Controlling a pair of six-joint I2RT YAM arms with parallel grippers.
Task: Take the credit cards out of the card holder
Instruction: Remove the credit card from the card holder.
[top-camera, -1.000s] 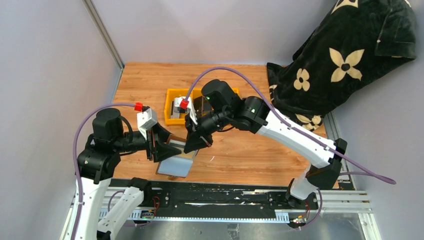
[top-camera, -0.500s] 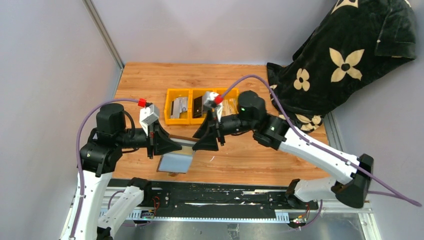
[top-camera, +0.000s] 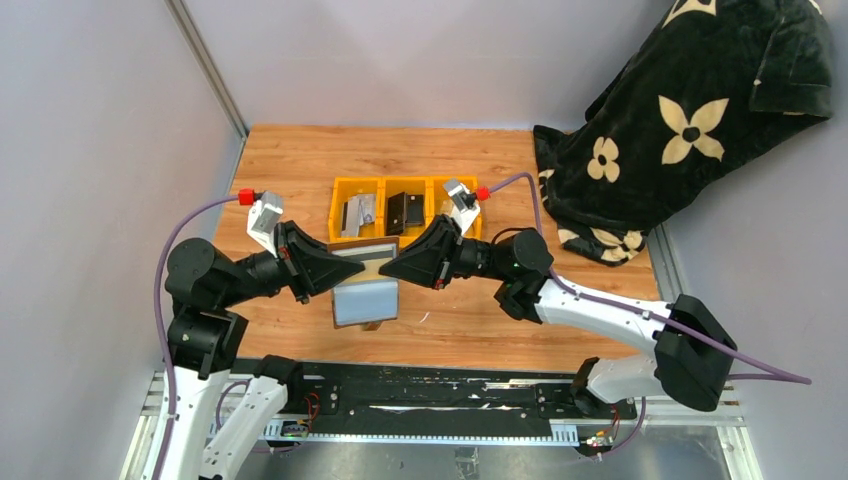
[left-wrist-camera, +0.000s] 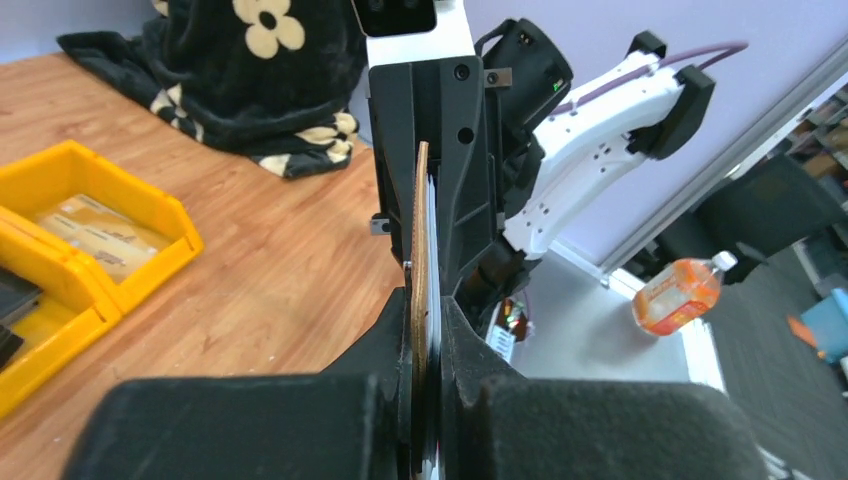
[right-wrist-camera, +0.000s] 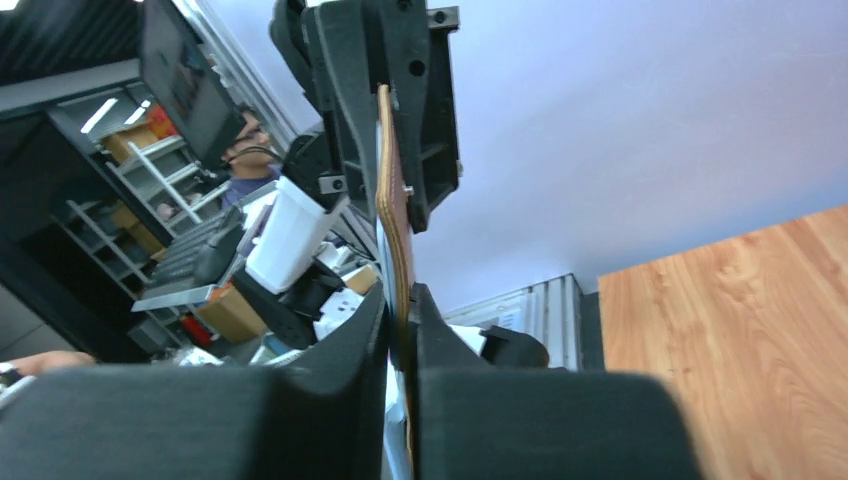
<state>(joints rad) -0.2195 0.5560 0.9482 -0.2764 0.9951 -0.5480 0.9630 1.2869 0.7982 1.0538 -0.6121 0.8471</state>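
The card holder (top-camera: 364, 256) hangs above the table between both grippers, brown flap on top and grey flap (top-camera: 364, 301) drooping below. My left gripper (top-camera: 336, 266) is shut on its left edge. My right gripper (top-camera: 386, 268) pinches its right edge. The left wrist view shows the holder (left-wrist-camera: 421, 220) edge-on between the shut jaws (left-wrist-camera: 428, 335). It is edge-on in the right wrist view too (right-wrist-camera: 394, 205), jaws (right-wrist-camera: 403, 315) closed on it. Credit cards lie in the yellow bins: a grey one (top-camera: 359, 212), a black one (top-camera: 403, 210) and tan ones (left-wrist-camera: 92, 228).
The yellow three-compartment bin (top-camera: 341, 238) stands behind the grippers at mid table. A black blanket with cream flowers (top-camera: 690, 120) drapes over the back right corner. Grey walls close off the left and back. A black rail (top-camera: 450, 395) runs along the near edge.
My left gripper has closed on the holder's left edge. My right gripper let go, rose a little, and now pinches the right edge. The holder has risen a little higher.
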